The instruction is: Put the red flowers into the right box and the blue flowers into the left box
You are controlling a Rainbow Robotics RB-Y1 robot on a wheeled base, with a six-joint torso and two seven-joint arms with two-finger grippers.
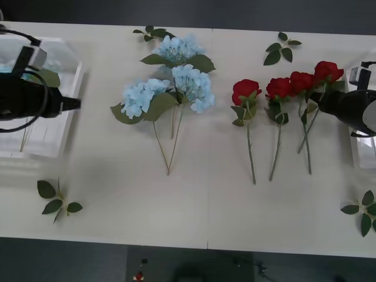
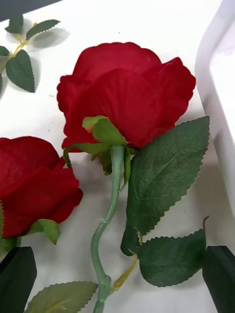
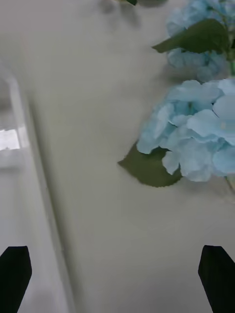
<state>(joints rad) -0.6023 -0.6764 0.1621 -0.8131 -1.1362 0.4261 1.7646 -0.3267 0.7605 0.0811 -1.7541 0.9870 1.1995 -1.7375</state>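
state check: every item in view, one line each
red flowers: four, lying flat on the table, none boxed
blue flowers: three lying on the table, one in the left box
right box: at the table's right edge
left box: at the table's left end
right gripper: open, straddling the rightmost rose's stem
left gripper: open, holding nothing, between left box and blue flowers

This looks like a robotics lab or test room. A plain white worktop (image 1: 194,211) carries artificial flowers laid out in neat rows, above a dark grey floor (image 1: 88,264), with cabled robot arms at both sides.
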